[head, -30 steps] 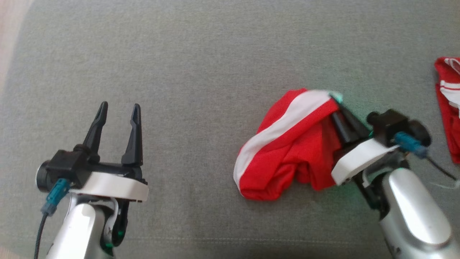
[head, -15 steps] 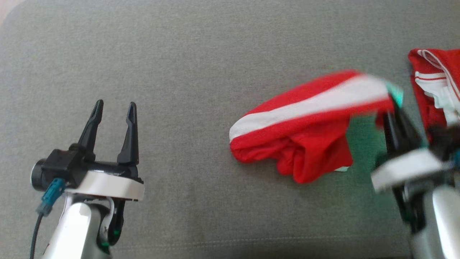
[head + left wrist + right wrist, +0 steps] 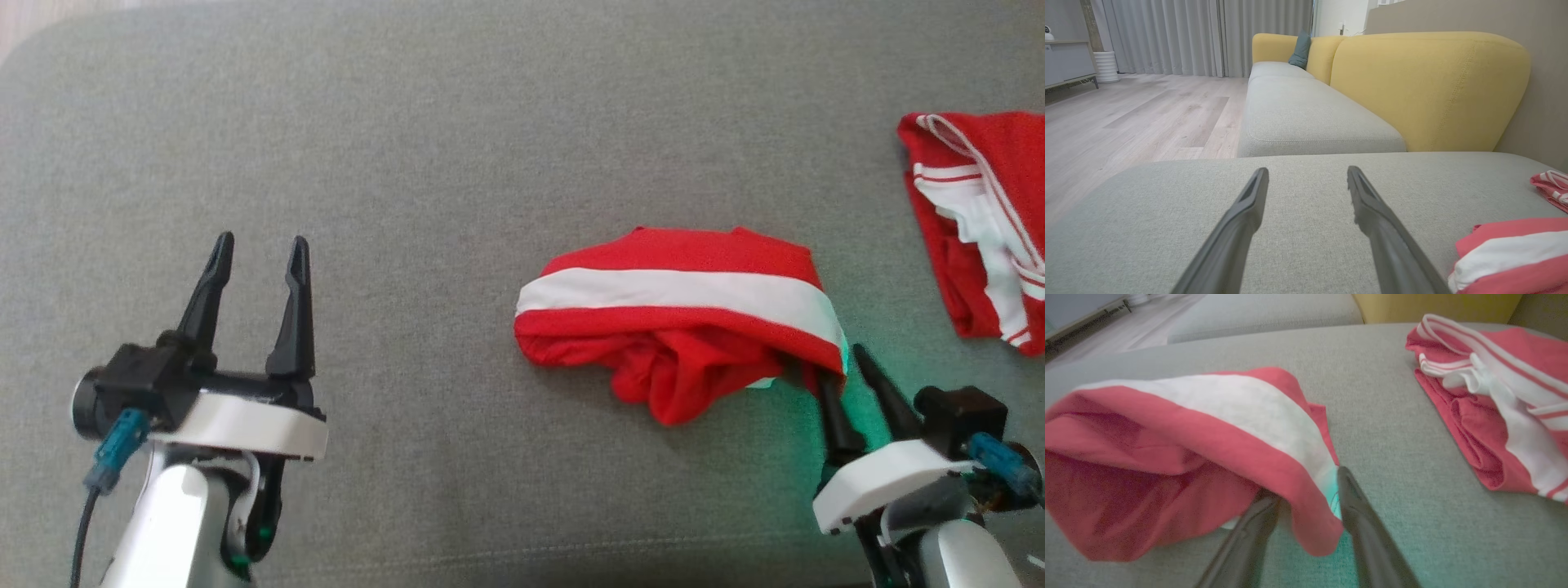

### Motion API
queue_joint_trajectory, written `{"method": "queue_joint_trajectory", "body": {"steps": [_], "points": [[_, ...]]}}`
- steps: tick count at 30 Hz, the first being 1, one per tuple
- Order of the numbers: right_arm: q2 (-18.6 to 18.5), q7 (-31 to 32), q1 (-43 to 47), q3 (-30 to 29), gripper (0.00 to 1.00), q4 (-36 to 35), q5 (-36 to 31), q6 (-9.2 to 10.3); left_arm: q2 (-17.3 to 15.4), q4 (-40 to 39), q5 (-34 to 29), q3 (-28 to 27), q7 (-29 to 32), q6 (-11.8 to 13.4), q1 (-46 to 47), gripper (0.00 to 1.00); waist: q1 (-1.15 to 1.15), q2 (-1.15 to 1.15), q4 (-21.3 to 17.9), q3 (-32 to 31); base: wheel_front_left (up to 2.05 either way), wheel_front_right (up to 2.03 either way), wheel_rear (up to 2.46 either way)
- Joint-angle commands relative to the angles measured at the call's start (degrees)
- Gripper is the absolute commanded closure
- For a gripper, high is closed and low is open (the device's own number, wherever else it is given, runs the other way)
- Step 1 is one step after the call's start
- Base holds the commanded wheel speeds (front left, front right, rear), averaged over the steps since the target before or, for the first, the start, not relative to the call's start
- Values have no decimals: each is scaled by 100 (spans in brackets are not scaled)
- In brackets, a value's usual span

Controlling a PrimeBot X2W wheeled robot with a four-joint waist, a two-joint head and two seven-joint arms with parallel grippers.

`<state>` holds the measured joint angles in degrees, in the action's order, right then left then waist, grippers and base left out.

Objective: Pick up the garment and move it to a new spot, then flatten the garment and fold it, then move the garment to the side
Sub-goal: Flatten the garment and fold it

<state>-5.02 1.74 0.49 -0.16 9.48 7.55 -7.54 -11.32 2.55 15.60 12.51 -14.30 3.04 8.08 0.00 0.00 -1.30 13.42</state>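
The grey seat cushion (image 3: 457, 122) spreads under both my arms. In my left wrist view a yellow sofa back (image 3: 1429, 90) stands past its far edge.

The garment (image 3: 678, 290), red with a broad white band across it, lies bunched on the cushion. It is on the right half and nearer the near edge than the far one. The band runs side to side over the top of the heap, and loose red folds spill out below it toward me. A second red-and-white garment (image 3: 971, 245) lies apart from it, against the cushion's right edge and farther back. It is folded into a flatter pile with thin white stripes showing.

My left gripper (image 3: 260, 243) hangs over the left half of the cushion, well apart from both garments. Its fingers are spread wide and have nothing between them.

My right gripper (image 3: 841, 367) is at the right-hand corner of the bunched garment, near the cushion's near edge. Its fingers are parted about halfway, and the corner of the cloth droops loosely between them. One fingertip is tucked under the fold and the other just beside it, but they are not pinching the cloth. A green glow falls on the cushion around those fingers.
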Motion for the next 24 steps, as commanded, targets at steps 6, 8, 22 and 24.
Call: {"method": "queue_joint_trajectory", "body": {"steps": [6,8,22,24], "points": [[15,-192,-208,109,0,-562,-30,5,-71,-149,-39,-239,-70,54,-146,0,0,0,-74,-233,0,0,0],[28,-230,-196,130,0,-776,6,5,-72,-159,-29,-234,-69,70,-217,0,0,0,-89,-295,0,0,0],[-3,-42,-116,416,0,-2061,197,5,-135,-395,13,-204,100,203,-612,0,0,0,-108,-596,0,0,0],[-1,9,-92,420,0,-2157,211,5,-141,-448,20,-189,138,219,-661,0,0,0,-99,-613,0,0,0]]}}
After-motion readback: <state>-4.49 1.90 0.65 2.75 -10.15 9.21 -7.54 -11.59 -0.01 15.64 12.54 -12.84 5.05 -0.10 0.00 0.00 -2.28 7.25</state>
